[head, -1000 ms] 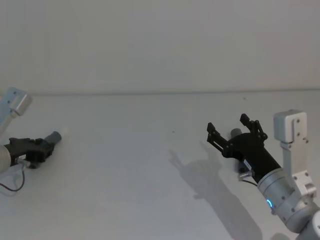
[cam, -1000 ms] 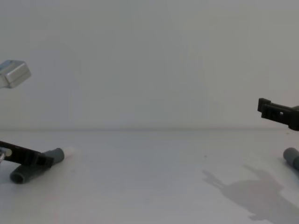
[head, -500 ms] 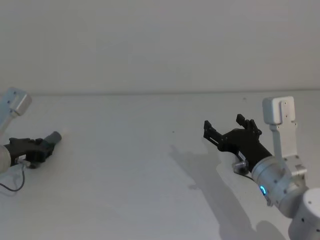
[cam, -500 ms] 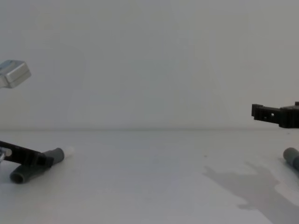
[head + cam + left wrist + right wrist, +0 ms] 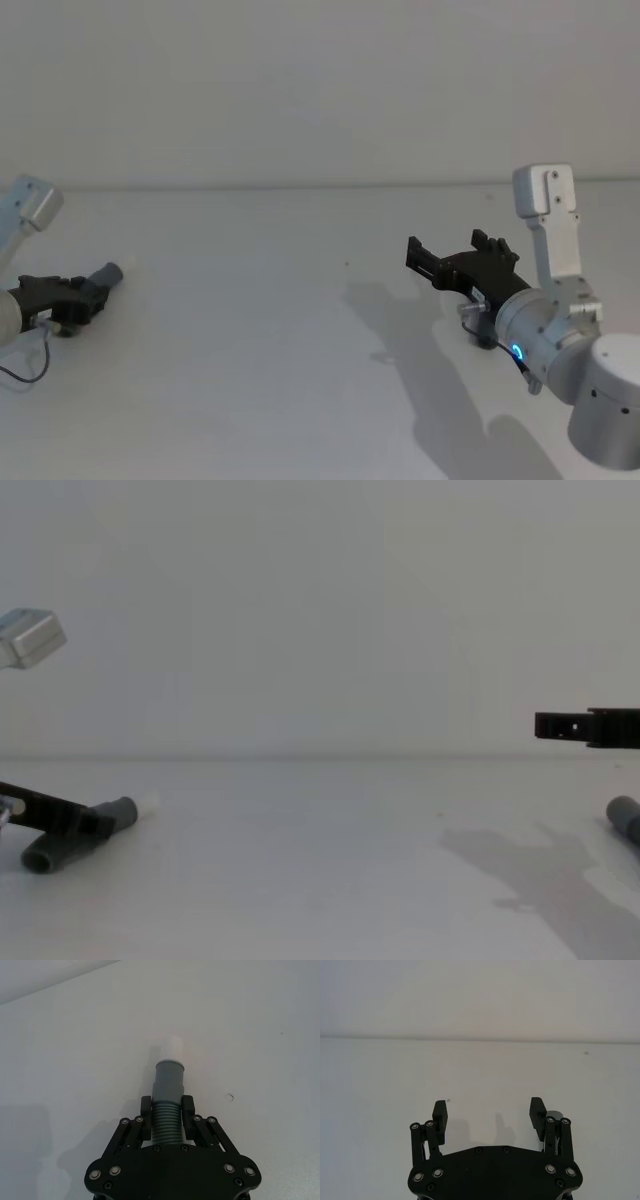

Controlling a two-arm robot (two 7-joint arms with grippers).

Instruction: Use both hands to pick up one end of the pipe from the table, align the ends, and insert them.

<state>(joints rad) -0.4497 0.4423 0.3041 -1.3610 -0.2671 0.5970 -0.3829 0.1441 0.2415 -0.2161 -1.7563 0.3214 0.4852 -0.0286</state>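
Two-arm rig at a plain matte white counter (image 5: 250, 350) whose far edge meets a pale wall (image 5: 300, 90). At the robot's far left, the black left gripper (image 5: 166, 1110) lies low on the counter, its fingers (image 5: 146, 1120) closed on the ribbed body of a dark-grey corrugated hose piece with a smooth grey cuff (image 5: 167, 1080). The piece's narrower white tip (image 5: 170, 1046) points toward the middle of the counter. At the right, the black right gripper (image 5: 447, 248) hovers above the surface, fingers spread wide and holding nothing. The second grey-cuffed hose piece (image 5: 625, 818) rests on the counter beneath it, not touching, partly hidden behind one finger in the right wrist view. A wide stretch of counter separates the two pieces, crossed by the right arm's shadow (image 5: 400, 340). Compared with one second ago, the right gripper has levelled out and shifted slightly leftward; the left gripper and its hose piece are unchanged.
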